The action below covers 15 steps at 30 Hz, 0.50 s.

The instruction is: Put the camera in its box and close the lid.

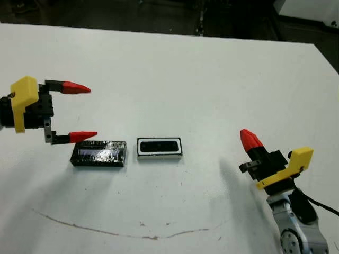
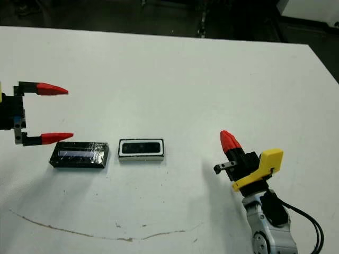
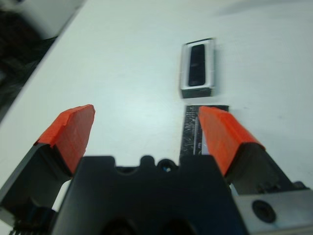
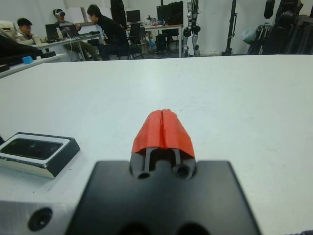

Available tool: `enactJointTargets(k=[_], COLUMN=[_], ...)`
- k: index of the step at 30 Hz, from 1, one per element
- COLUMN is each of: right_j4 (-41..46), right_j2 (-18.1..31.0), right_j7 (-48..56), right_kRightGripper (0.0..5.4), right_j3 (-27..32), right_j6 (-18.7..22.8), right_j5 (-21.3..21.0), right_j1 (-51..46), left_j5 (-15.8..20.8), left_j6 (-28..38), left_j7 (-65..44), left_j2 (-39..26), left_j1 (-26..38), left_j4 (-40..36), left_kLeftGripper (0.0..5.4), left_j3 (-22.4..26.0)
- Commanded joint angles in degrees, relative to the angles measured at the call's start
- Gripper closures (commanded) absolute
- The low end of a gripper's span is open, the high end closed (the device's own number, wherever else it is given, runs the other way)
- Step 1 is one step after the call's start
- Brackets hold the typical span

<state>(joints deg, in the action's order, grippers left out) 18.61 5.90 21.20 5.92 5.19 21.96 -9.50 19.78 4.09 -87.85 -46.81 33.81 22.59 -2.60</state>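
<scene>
Lid [image 3: 190,136] partly behind left jaws

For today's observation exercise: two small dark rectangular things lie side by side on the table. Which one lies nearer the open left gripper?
The lid, the black speckled cover. It lies just below the left gripper; the white-rimmed box holding the camera sits farther right.

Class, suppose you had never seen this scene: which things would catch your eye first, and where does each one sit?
The red-tipped left gripper, open, at the table's left, just above the speckled black lid. Beside the lid lies the white-rimmed box with the camera already inside. At the right, the right gripper is shut, well clear of both.
</scene>
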Motion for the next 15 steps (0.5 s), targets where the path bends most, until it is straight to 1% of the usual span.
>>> enactJointTargets(k=[1,4,11,15], right_j4=[-0.1,-0.1,0.0,0.2], right_j2=[0.5,0.6,0.7,0.8], right_j7=[-0.2,-0.4,-1.1,-1.6], right_kRightGripper=[5.39,5.39,5.39,5.39], right_j3=[0.5,0.6,0.7,0.6], right_j6=[0.3,0.4,1.4,1.4], right_j5=[0.8,0.8,1.2,1.0], right_j1=[-0.3,-0.3,-0.1,-0.1], left_j5=[-1.4,-1.7,-1.4,-2.0], left_j6=[1.4,0.6,1.4,4.0], left_j7=[-3.4,-4.3,-4.6,-4.3], left_j2=[2.0,2.8,2.8,3.1], left_j1=[2.8,3.1,1.3,-0.9], left_j4=[4.1,4.2,2.0,0.3], left_kLeftGripper=[0.00,0.00,0.00,0.00], left_j3=[-2.0,-2.7,-4.2,-3.6])
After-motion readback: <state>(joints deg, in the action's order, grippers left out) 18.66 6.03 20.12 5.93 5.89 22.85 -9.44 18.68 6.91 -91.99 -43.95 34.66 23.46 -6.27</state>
